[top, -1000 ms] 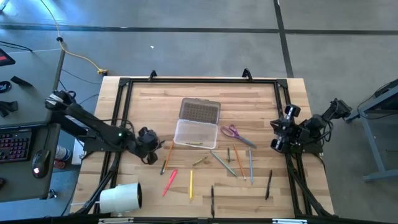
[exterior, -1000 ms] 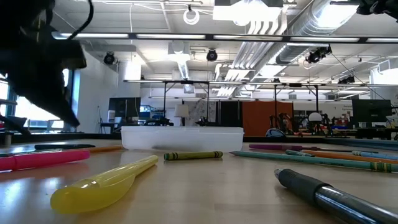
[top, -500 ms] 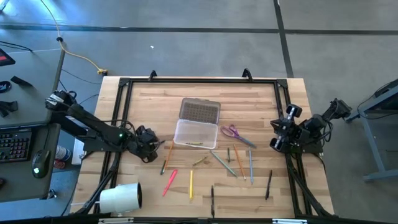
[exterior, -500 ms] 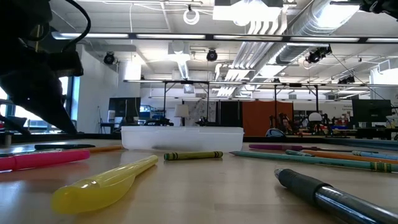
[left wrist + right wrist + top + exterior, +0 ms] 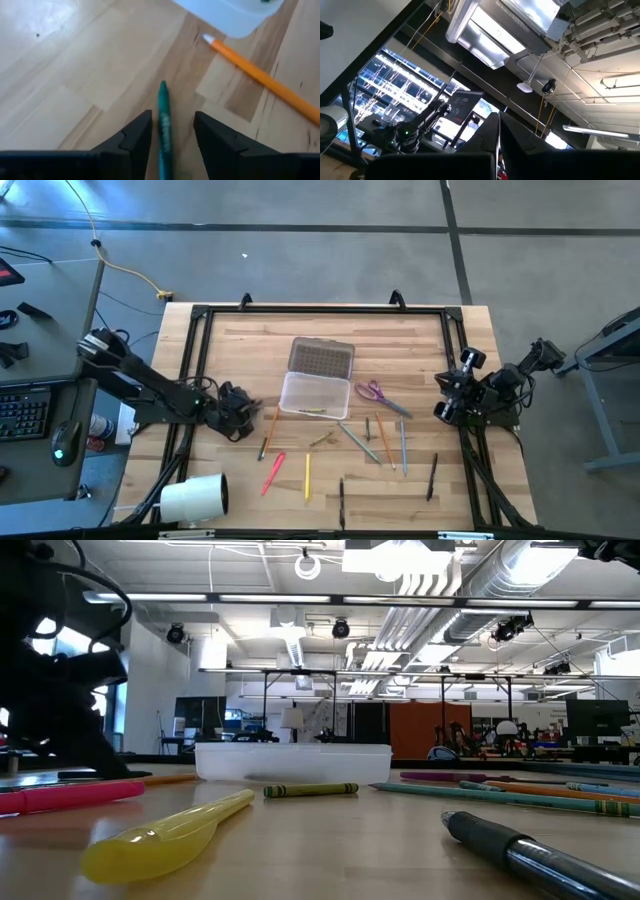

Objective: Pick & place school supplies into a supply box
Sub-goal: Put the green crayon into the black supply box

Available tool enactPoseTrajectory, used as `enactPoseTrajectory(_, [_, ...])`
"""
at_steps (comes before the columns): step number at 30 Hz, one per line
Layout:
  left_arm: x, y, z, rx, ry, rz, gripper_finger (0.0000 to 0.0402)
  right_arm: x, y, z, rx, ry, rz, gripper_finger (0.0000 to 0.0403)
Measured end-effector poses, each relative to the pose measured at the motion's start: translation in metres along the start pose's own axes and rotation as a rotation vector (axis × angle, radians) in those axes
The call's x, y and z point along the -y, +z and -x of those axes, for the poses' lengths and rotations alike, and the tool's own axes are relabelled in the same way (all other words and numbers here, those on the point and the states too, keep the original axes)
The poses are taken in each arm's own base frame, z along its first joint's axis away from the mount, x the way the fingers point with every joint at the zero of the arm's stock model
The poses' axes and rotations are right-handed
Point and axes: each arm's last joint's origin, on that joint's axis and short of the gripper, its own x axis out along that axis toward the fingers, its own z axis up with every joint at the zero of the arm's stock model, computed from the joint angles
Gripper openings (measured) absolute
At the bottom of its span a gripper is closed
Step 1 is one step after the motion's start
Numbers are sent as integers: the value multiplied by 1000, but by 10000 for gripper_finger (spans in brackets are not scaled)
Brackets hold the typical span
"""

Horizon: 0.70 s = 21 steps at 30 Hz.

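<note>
One light, stiff green pencil (image 5: 164,131) lay between my left gripper (image 5: 171,131)'s spread fingers; I judged mid-shaft best.

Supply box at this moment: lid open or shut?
Open. In the high view the ribbed lid lies flat behind the clear supply box, whose tray faces up with one crayon inside.

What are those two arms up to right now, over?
Left tool open, straddling a green pencil on the table. Right tool shut, parked at table's right edge. Supply box open, nothing blocking.
</note>
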Motion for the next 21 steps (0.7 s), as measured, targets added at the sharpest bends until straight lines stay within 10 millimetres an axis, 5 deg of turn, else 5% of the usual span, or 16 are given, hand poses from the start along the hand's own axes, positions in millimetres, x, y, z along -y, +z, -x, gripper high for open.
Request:
enactPoseTrajectory(11, [-18,-19,-6,39,35,43,146,0,0,0,0,-1,81,0])
enactPoseTrajectory(21, [-24,-23,-7,55,53,127,70,3,2,0,18,-33,164,0])
